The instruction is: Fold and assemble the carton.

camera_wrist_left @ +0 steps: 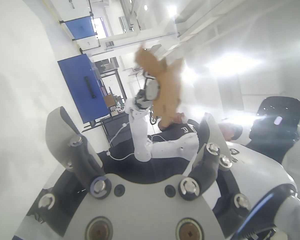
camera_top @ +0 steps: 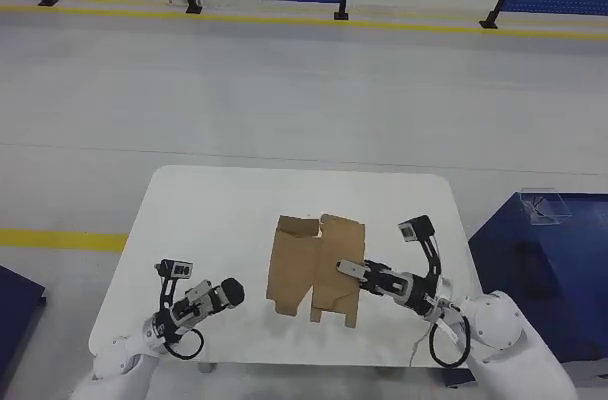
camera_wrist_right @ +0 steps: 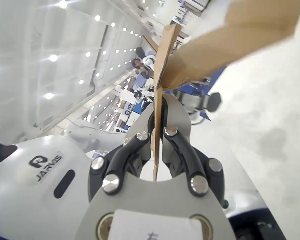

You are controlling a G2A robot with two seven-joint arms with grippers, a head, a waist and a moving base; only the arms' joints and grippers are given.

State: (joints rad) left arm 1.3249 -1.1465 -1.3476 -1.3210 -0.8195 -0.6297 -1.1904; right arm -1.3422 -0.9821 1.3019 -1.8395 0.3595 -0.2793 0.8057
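**Q:** Where is the carton?
**A:** Top view: the carton (camera_top: 314, 268), a flattened brown cardboard blank with flaps at both ends, is over the middle of the white tabletop (camera_top: 234, 205), slightly toward my right arm. It does not rest on the surface but hangs well above it.

**Q:** And the right gripper?
**A:** The right gripper (camera_top: 348, 267) meets the carton at the edge nearest that arm. Right wrist view: the right gripper (camera_wrist_right: 159, 112) has its fingers (camera_wrist_right: 177, 114) closed on a thin cardboard panel, which I see edge-on between them. A broad flap of the carton (camera_wrist_right: 240, 23) bends away beyond them.

**Q:** The left one?
**A:** The left gripper (camera_top: 227, 293) is over the tabletop's near left part, well apart from the carton. Left wrist view: its fingers (camera_wrist_left: 57, 126) stand wide apart with nothing between them. Past them I see the carton (camera_wrist_left: 166, 88) in the right arm's grasp.

**Q:** Anything else around?
**A:** A blue cabinet (camera_top: 544, 270) stands on the floor beside the tabletop's right side. A yellow line (camera_top: 54, 238) runs along the floor at the left.
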